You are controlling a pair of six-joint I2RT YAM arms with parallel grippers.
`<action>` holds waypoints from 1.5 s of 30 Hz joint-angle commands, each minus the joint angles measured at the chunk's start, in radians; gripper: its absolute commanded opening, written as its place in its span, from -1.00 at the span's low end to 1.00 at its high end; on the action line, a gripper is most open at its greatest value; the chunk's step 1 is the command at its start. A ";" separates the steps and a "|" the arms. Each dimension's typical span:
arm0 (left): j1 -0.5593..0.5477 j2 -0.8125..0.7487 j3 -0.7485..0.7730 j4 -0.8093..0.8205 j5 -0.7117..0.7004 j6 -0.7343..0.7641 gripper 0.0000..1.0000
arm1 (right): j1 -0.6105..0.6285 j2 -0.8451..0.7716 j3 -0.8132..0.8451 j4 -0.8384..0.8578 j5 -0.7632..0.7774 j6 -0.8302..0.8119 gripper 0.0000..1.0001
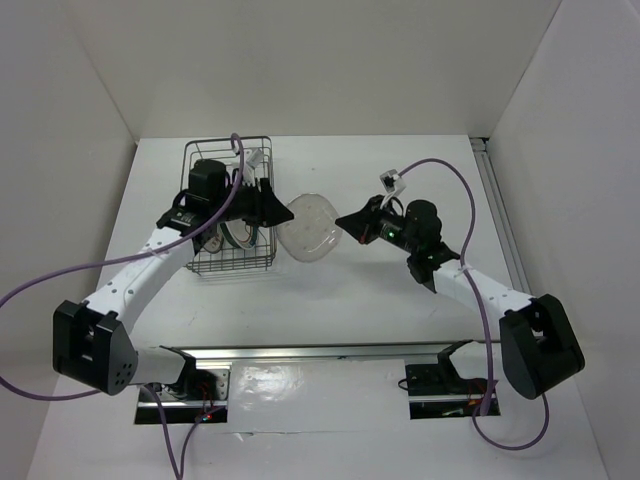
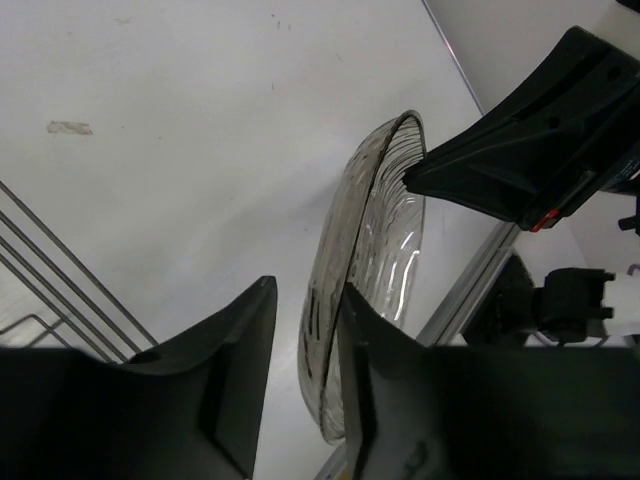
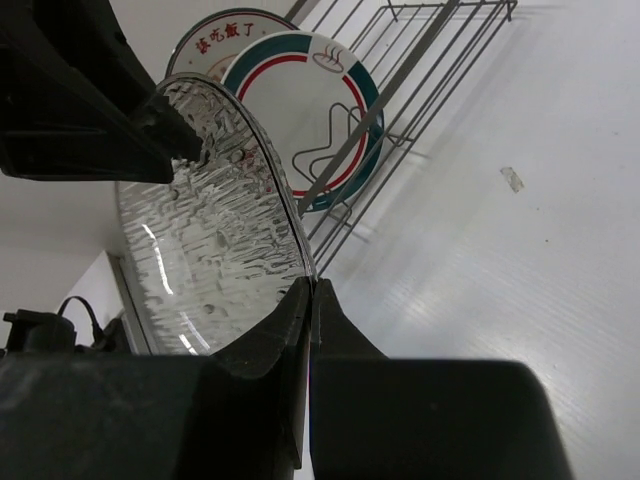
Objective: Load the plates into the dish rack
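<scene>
A clear greyish plate (image 1: 312, 230) is held on edge in the air above the worktop (image 1: 400, 160). It is just beside the dish rack (image 1: 215, 264), at the rack's 3 o'clock in the top view.

A drop is judged to be the main risk. The plate is thin and rippled and is carried by one rim only, so it could slip or swing if the right grip is released before the left one is made. A knock against the rack wires, or against the two plates standing there, is also possible if the plate is brought in at a slant.

The right pincer (image 3: 311, 292) is pressed together on the rim at the plate's 3 o'clock, pinching it. The left pincer (image 2: 305, 300) is set around the opposite rim, at 9 o'clock, and is spread. The rim lies in the gap close against one finger, with bare worktop seen between it and the other.

In the rack, a teal-rimmed plate (image 3: 290, 100) and a white plate with red characters (image 3: 215, 38) are stood upright among the wires.
</scene>
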 commanded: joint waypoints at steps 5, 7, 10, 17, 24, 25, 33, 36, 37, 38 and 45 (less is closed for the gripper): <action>0.004 0.019 0.040 0.039 0.025 -0.002 -0.78 | 0.017 -0.010 0.051 0.074 0.011 -0.021 -1.00; 0.004 0.008 0.053 0.016 -0.007 0.009 -1.00 | 0.017 -0.019 0.051 0.074 0.011 -0.021 -0.06; 0.004 -0.047 0.062 -0.027 -0.144 0.018 -1.00 | 0.017 -0.029 0.032 0.045 0.060 -0.021 1.00; 0.004 -0.231 0.080 -0.124 -0.543 0.064 -1.00 | 0.017 -0.040 0.022 -0.061 0.133 -0.065 1.00; 0.004 -0.221 0.108 -0.194 -0.845 0.084 -1.00 | 0.008 -0.050 -0.016 -0.084 0.133 -0.076 1.00; 0.004 -0.207 0.108 -0.205 -0.882 0.084 -1.00 | -0.001 -0.050 -0.016 -0.084 0.133 -0.085 1.00; 0.004 -0.031 0.255 -0.327 -1.046 0.074 -1.00 | -0.010 -0.079 -0.048 -0.093 0.092 -0.094 1.00; -0.006 -0.006 0.283 -0.343 -1.089 0.065 -1.00 | -0.021 -0.079 -0.048 -0.106 0.092 -0.114 1.00; -0.028 -0.006 0.292 -0.343 -1.101 0.065 -1.00 | -0.021 -0.088 -0.057 -0.106 0.092 -0.114 1.00; -0.038 0.006 0.301 -0.354 -1.135 0.065 -1.00 | -0.032 -0.088 -0.057 -0.106 0.081 -0.114 1.00; -0.058 0.080 0.359 -0.392 -1.189 0.087 -1.00 | -0.050 -0.077 -0.067 -0.087 0.048 -0.114 1.00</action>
